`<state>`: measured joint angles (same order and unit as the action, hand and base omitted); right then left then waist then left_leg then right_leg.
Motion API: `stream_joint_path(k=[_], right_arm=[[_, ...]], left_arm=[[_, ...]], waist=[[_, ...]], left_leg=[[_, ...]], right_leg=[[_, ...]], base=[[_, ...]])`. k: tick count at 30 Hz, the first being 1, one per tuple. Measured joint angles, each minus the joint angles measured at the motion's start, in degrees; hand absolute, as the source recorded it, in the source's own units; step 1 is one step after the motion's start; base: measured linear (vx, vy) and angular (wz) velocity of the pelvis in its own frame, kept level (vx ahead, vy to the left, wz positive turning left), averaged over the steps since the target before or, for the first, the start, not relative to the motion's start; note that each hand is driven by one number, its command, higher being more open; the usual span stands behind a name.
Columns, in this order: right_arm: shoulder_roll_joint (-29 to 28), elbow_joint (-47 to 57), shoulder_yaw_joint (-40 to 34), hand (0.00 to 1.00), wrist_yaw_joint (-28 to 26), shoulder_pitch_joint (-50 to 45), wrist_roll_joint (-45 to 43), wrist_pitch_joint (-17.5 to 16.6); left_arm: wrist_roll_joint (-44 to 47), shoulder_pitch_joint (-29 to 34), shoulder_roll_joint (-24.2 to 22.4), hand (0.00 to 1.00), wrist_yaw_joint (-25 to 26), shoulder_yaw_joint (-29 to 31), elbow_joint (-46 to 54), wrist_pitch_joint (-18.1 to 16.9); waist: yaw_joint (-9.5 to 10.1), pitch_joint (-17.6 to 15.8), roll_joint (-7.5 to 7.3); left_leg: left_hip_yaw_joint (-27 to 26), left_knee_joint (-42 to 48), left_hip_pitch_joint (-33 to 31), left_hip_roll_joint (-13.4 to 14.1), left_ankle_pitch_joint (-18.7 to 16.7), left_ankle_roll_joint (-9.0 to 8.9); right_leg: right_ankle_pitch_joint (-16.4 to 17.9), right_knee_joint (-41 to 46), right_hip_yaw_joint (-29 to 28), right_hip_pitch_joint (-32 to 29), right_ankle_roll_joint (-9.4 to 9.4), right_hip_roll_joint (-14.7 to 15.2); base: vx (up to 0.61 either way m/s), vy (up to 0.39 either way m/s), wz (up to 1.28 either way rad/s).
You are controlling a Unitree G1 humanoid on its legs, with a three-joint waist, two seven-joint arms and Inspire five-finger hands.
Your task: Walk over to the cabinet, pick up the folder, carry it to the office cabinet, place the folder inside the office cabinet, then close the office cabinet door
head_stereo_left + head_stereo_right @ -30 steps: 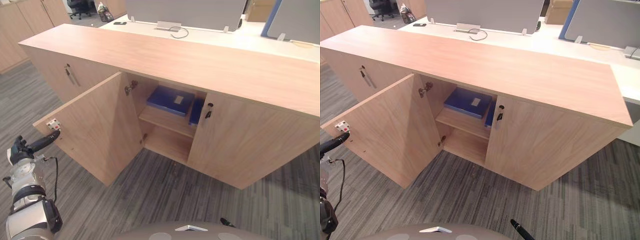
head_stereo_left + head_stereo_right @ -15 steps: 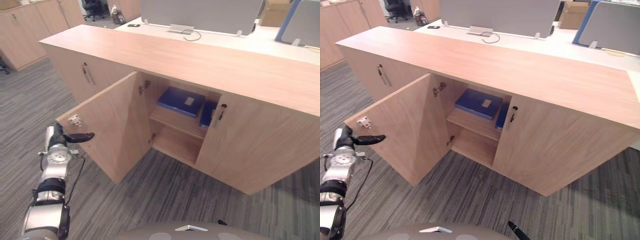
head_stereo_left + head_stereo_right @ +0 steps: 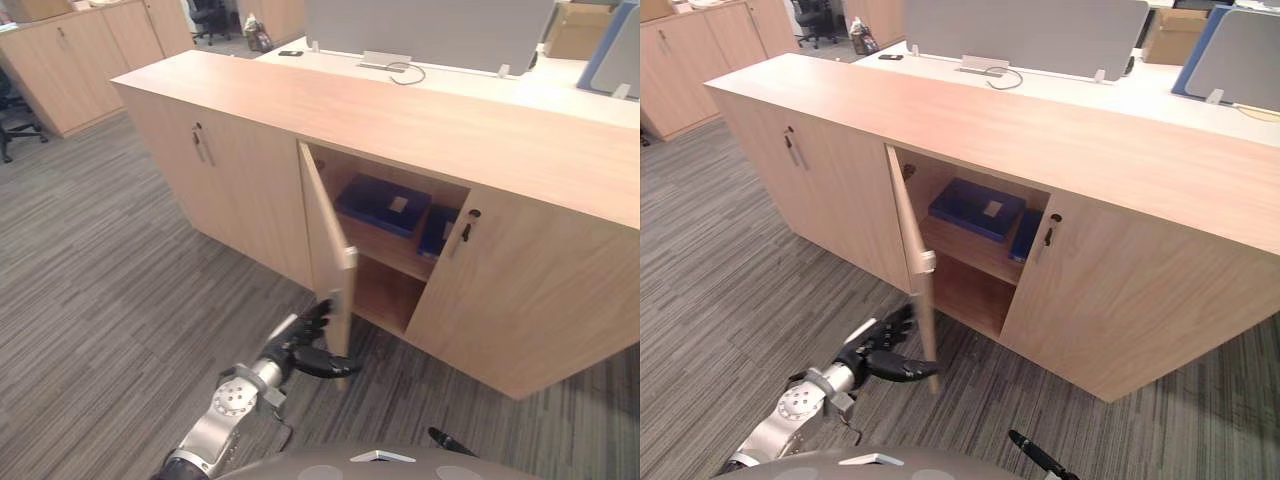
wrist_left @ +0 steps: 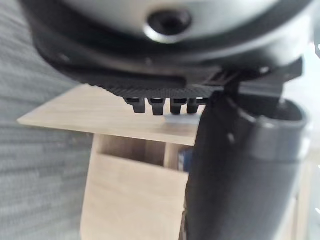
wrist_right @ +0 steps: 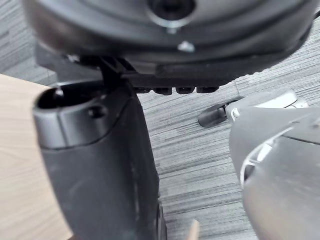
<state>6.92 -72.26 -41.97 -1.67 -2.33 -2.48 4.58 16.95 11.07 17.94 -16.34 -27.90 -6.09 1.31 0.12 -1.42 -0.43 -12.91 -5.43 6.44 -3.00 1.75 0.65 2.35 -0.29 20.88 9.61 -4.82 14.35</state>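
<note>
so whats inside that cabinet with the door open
A blue folder lies flat on the shelf, with a second blue item beside it, partly hidden behind the shut door. The half-open door covers part of the lower space.

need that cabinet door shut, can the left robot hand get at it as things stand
Probably yes. The left robot hand is at the lower free edge of the half-open door, fingers straight, nothing between them; the blue folder lies back on the shelf, clear of the swing.
</note>
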Motion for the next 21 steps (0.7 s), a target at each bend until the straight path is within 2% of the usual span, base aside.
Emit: stream_joint_path(k=[4, 9, 13, 17, 21], right_arm=[[-0.10, -0.30, 2.15, 1.00, -0.08, 0.18, 0.06, -0.03], [-0.08, -1.05, 5.08, 1.00, 0.10, 1.23, 2.08, -0.46], [-0.09, -1.03, 8.18, 1.00, 0.62, 1.56, 2.09, -0.56], [-0.58, -1.01, 10.48, 1.00, 1.00, 1.55, 2.08, -0.67], [-1.09, -1.03, 11.20, 1.00, 1.16, 0.75, 2.13, -0.69]], left_arm=[[6.03, 3.06, 0.32, 1.00, -5.30, -4.72, 3.34, 0.42], [10.00, 3.02, 2.24, 1.00, -5.64, -4.98, 3.32, 1.53], [11.60, 3.01, 2.62, 1.00, -5.32, -4.93, 2.26, 1.53], [16.03, 2.09, 0.28, 1.00, -4.32, -3.16, -7.16, 1.53], [16.92, 1.69, -3.11, 1.00, -2.39, 4.46, -22.69, 1.53]], waist=[[-0.58, -0.70, 0.05], [-0.66, -0.97, -0.06], [-1.43, -1.01, -0.13], [-1.89, -1.30, -0.61], [-1.98, -1.79, -1.49]], left_leg=[[0.00, 0.02, 0.05, 0.26, -0.01, 0.13], [0.02, 0.01, 0.10, 0.64, -0.08, -0.01], [0.28, 0.00, 0.22, 0.66, -0.08, -0.02], [-0.07, -0.02, 0.79, 0.70, -0.16, -0.14], [-0.57, -0.02, 1.03, 0.86, -0.21, -0.23]], right_leg=[[-0.40, -1.00, 0.07, 0.51, -0.59, -0.48], [-0.24, -1.16, 0.22, 0.67, -0.33, -1.24], [-0.22, -1.54, 0.60, 1.16, -0.30, -1.32], [-0.23, -1.77, 0.35, 1.57, -0.31, -1.39], [-0.39, -1.93, -0.12, 1.60, -0.58, -1.54]], base=[[0.06, -0.032, -0.01], [0.01, -0.049, 0.00], [-0.02, -0.035, 0.04], [-0.02, -0.016, -0.05], [-0.02, -0.026, -0.07]])
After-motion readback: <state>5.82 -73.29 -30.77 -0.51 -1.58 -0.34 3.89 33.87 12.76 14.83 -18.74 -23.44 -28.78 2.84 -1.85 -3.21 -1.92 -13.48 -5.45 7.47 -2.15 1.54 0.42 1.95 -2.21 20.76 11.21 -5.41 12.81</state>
